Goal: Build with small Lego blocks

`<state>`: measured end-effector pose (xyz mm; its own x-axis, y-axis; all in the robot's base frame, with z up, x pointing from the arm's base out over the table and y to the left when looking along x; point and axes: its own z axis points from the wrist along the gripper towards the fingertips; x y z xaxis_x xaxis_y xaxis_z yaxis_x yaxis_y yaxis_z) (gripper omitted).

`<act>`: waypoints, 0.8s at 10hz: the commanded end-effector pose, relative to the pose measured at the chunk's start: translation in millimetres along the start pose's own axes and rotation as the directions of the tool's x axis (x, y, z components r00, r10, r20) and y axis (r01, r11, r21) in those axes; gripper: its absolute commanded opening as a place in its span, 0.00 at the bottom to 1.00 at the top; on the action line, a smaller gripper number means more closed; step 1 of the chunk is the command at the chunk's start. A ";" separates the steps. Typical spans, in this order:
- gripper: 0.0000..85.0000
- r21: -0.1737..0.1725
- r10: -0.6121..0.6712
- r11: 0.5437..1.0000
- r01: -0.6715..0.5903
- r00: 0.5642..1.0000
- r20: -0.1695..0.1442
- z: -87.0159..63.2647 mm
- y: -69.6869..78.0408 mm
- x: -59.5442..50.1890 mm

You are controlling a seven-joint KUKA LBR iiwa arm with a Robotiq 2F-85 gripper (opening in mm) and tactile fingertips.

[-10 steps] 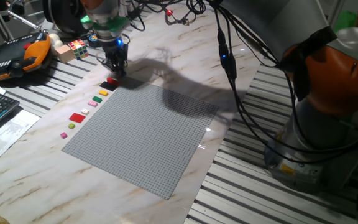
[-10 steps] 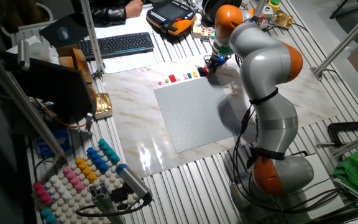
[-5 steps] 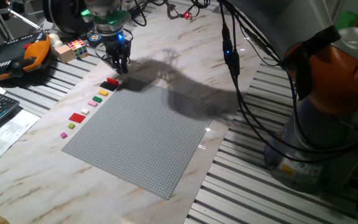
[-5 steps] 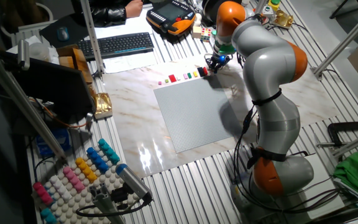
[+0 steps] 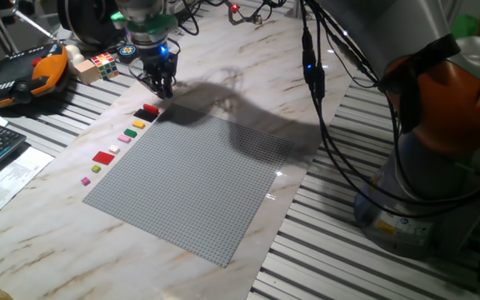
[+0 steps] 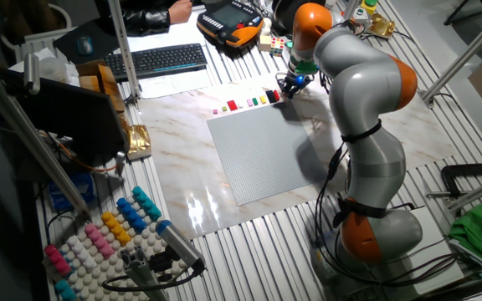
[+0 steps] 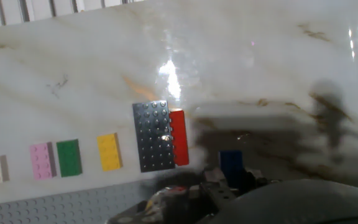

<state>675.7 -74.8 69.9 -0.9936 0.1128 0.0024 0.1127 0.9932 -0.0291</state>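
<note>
The gripper (image 5: 162, 88) hung above the desk (image 5: 248, 75), jaws closed on a blue block (image 7: 231, 163), lifted higher than before, beyond the black block (image 7: 153, 135).

blue block (image 7: 231, 163) | lower part hidden | fingers (image 7: 166, 200) blurred

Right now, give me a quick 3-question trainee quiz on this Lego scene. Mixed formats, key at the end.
1. True or false: the red brick touches the black brick.
2. Short answer: on the black brick's other side, which colour comes next in the row?
3. Pick one. Bricks seen on the baseplate: A none, B two, C all.

Key:
1. True; they lie side by side along their long edges.
2. The yellow brick.
3. A; the row lies on the marble, just off the plate's edge.
</note>
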 end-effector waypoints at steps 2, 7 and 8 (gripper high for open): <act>0.01 -0.003 -0.047 0.999 0.047 0.999 0.000 0.4 -0.1 0.1; 0.01 -0.009 -0.026 1.000 0.026 0.999 -0.036 0.3 8.3 2.5; 0.01 -0.009 -0.003 1.000 0.003 0.999 -0.035 -1.6 24.2 7.0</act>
<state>671.6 -56.5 71.0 -0.9931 0.1107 0.0384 0.1100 0.9938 -0.0188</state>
